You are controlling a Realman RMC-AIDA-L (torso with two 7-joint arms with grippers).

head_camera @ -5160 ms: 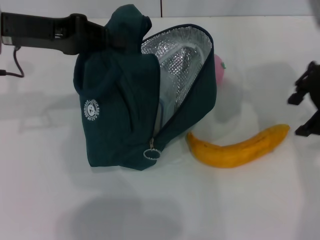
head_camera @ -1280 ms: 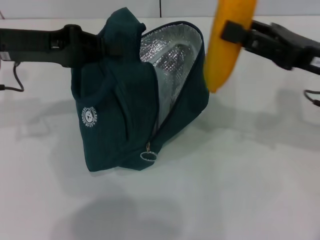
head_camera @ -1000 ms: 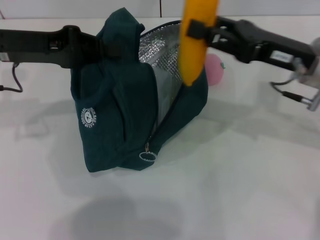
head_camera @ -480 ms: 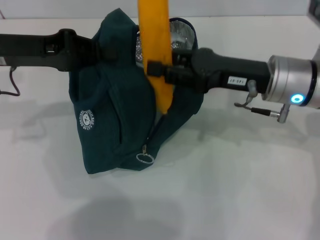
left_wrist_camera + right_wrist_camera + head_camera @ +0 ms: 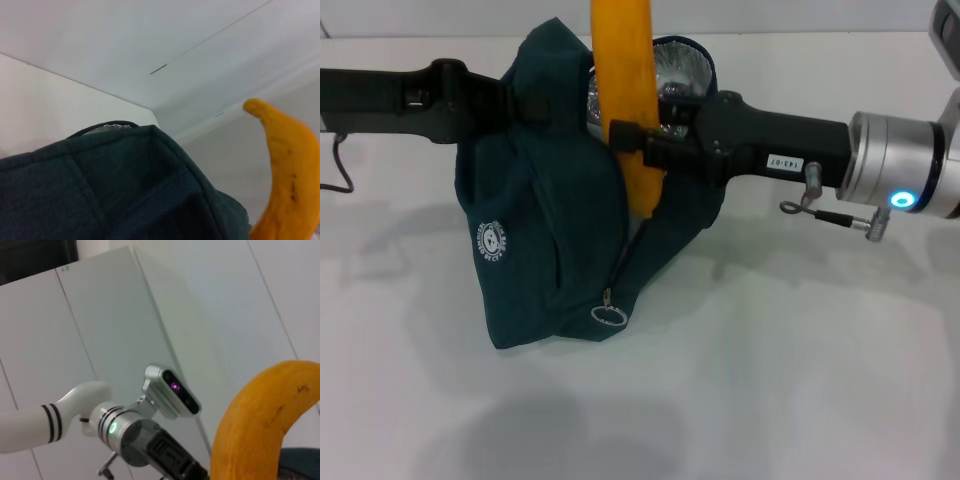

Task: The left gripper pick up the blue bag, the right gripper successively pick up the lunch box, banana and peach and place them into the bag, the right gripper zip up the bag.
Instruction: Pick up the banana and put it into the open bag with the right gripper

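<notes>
The blue bag point(image 5: 545, 230) stands on the white table, held up at its top by my left gripper point(image 5: 525, 95), which is shut on the bag's handle. Its silver-lined mouth point(image 5: 678, 70) is open toward the right. My right gripper point(image 5: 635, 140) is shut on the banana point(image 5: 625, 90) and holds it nearly upright over the bag's opening, lower tip at the mouth. The banana also shows in the left wrist view point(image 5: 285, 180) beside the bag's fabric point(image 5: 100, 185), and in the right wrist view point(image 5: 255, 425). The lunch box and the peach are hidden.
The ring-pull zipper point(image 5: 608, 315) hangs at the bag's lower front. A dark cable point(image 5: 335, 165) hangs from the left arm. The right arm's silver wrist point(image 5: 905, 165) reaches in from the right.
My right gripper has carried the banana from the right across to the bag's mouth and raised it. The peach, seen behind the bag a second ago, is now hidden.
</notes>
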